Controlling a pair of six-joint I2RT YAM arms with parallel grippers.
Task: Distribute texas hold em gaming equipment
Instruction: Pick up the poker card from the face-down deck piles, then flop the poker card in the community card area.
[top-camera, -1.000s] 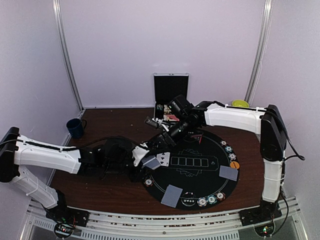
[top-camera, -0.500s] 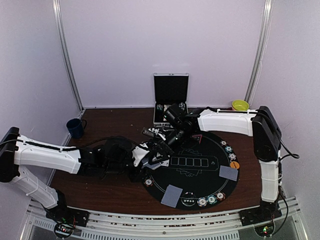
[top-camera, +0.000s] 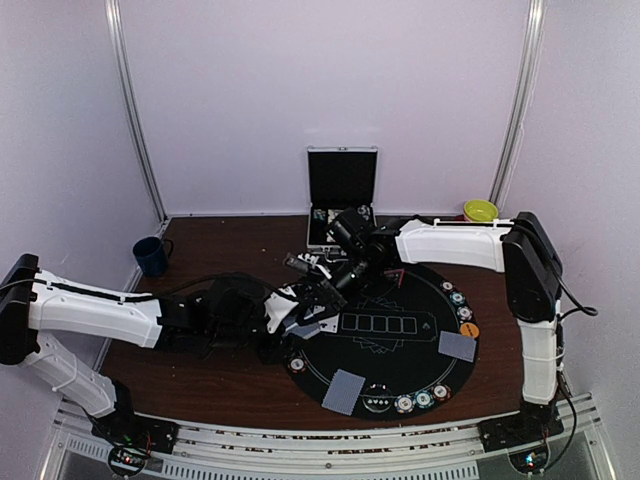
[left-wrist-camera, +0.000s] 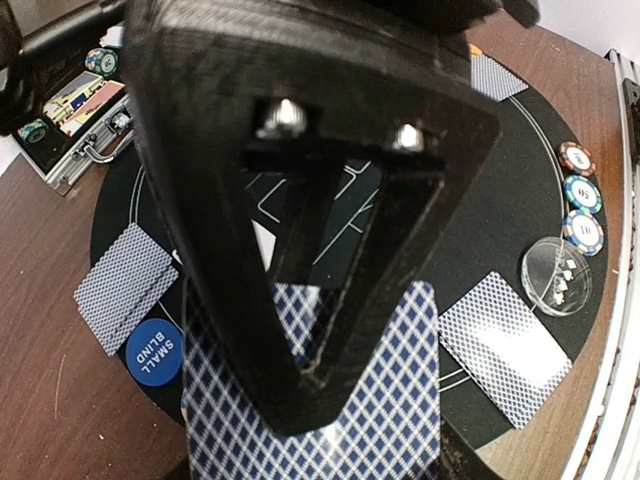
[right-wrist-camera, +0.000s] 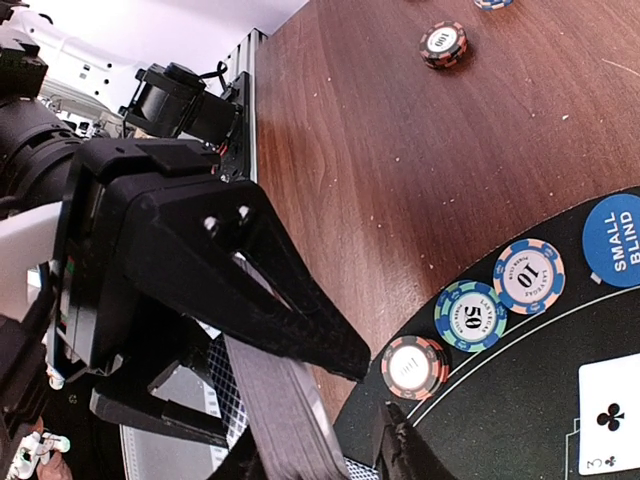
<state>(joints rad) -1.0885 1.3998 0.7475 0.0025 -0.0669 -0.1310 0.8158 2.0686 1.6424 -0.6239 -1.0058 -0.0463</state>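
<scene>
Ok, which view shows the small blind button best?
The left wrist view: the button shows whole at the mat's edge, its lettering readable. The right wrist view cuts it off at the frame's edge. In the top view I cannot make it out.
</scene>
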